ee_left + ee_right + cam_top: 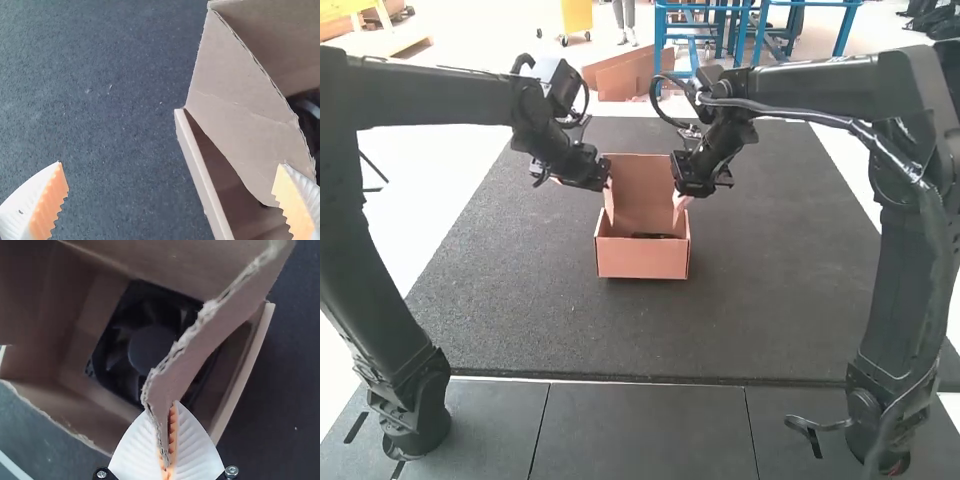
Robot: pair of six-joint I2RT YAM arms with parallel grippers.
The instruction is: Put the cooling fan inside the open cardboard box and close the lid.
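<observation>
Right gripper (pixel 171 422) is pinching the side flap (pixel 220 325) of the cardboard box (pixel 642 257) (its edge is ragged). Left gripper (pixel 603 185) is hanging wide open just beside the box. Cooling fan (pixel 150 347) is lying inside. Pulling too hard, I think, could be ripping the flap or tipping the box on the dark mat (pixel 500 280).

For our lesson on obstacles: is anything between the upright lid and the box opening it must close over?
No separate thing is. The fan lies inside the box. Only a side flap, pinched by the right gripper, leans over the opening.
</observation>
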